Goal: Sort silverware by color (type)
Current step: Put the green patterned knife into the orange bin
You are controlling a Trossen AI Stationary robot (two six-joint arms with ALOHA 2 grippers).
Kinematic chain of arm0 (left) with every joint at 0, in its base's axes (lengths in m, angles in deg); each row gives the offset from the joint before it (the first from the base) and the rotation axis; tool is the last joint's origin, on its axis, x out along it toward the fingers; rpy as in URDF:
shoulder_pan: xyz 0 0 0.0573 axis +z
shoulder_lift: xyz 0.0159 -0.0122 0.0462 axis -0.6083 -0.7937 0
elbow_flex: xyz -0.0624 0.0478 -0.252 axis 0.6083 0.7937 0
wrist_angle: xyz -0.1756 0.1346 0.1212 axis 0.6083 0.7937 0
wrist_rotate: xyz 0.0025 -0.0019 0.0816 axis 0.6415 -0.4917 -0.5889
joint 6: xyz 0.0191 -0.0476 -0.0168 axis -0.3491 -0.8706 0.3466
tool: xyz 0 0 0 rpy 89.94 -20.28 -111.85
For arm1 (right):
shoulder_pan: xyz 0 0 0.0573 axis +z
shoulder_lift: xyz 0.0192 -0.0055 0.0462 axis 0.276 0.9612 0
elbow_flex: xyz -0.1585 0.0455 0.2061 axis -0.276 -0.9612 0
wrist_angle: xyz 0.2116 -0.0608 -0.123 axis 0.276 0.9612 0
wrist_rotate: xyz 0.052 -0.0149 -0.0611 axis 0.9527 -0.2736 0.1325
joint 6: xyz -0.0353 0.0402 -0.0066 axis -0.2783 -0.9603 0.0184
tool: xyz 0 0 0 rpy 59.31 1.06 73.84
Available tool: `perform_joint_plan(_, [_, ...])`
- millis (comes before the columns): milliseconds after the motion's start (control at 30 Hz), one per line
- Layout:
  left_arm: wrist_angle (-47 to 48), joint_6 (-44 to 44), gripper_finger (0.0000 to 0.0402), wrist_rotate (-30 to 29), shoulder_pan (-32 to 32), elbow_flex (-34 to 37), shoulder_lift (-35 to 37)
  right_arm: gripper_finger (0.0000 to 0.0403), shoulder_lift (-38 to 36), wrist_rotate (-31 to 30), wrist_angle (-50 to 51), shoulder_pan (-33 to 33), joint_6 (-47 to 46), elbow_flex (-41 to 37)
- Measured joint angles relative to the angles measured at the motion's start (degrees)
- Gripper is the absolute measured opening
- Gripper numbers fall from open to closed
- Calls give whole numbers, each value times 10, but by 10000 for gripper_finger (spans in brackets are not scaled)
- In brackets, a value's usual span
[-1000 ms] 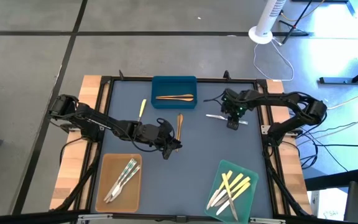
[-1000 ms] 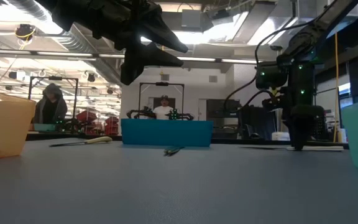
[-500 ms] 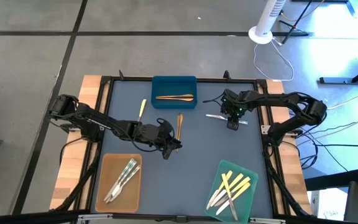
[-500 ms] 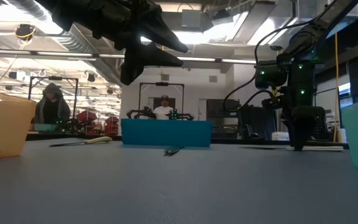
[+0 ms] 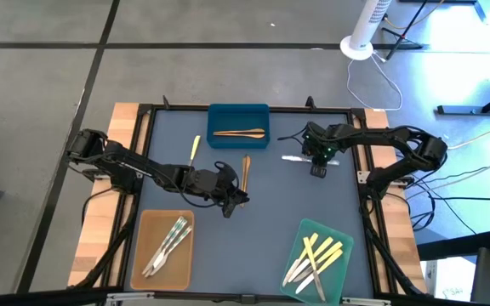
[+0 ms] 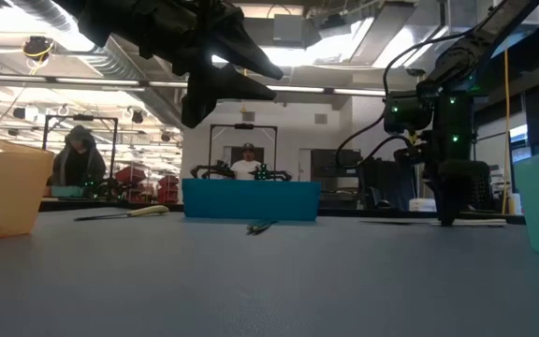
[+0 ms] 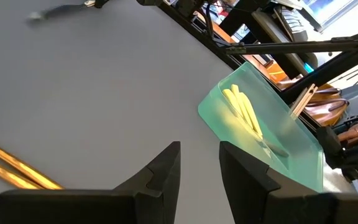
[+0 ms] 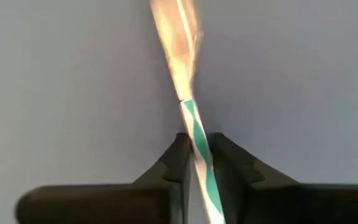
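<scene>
My right claw (image 5: 316,167) is down on the table at the far right side, just to the right of the blue tray (image 5: 238,114). Its wrist picture shows a thin silver utensil (image 8: 199,149) with green stripes on its handle running straight between the two fingers (image 8: 177,160), and both fingers press against it. So I say this claw is pinching the silver utensil (image 5: 294,158). The utensil lies flat, with its long side going left to right across the table. Most of it sticks out to the left of the claw. The grip sits a little right of its middle.

I think the next job is to lift it and carry it to the tan tray (image 5: 143,255) at the near left, where the other silver pieces (image 5: 167,241) lie. That is a long way across, and the green tray (image 5: 340,233) at the near right holds mostly yellow pieces (image 5: 323,252).

My left claw (image 5: 233,199) hangs above the middle of the table with its fingers (image 7: 165,176) a little apart and nothing between them. A brown utensil (image 5: 246,171) lies just to its right, pointing near to far. A yellow utensil (image 5: 193,150) lies left of the blue tray. The left arm is much nearer both of these. Two brown pieces are in the blue tray already.
</scene>
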Motion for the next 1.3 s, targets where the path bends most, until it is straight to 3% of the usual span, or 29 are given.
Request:
perform_joint_plan(233, [0,0,105,0,0,0,0,6,0,-1,0,0,0,0])
perform_joint_plan(1300, [0,0,105,-5,0,0,0,1,-20,0,25,0,2,-2])
